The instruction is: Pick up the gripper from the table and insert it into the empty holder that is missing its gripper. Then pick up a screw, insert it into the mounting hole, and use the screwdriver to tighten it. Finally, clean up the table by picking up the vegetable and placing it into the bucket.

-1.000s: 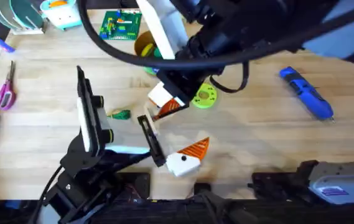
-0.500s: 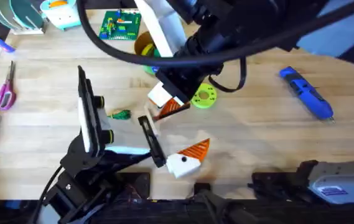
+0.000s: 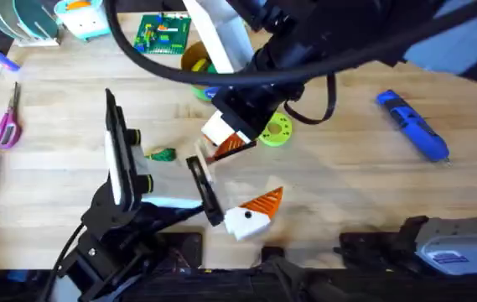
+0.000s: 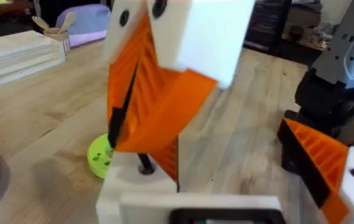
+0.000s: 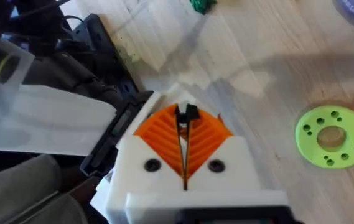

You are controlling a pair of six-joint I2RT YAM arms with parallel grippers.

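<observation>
The right arm reaches in from the far right across the middle of the counter, bent down steeply. Its end effector has its orange pads pressed together, pinching a small black screw at their tips.

Directly beneath it is the off-white holder on the left arm's claw, and the screw's lower end is at the holder's mounting hole. The orange ribbed gripper appears seated on the holder, but I cannot tell where it ends and the pads above it begin.

The left arm lies low along the near left, with its forearm turned to the right. Its end effector is spread wide, the second finger well to the near right.

The vegetable lies on the counter just left of the holder. The bucket stands farther back, partly behind the right arm. The screwdriver lies far off to the right, and a lime-green disc lies just right of the pinching fingers.
</observation>
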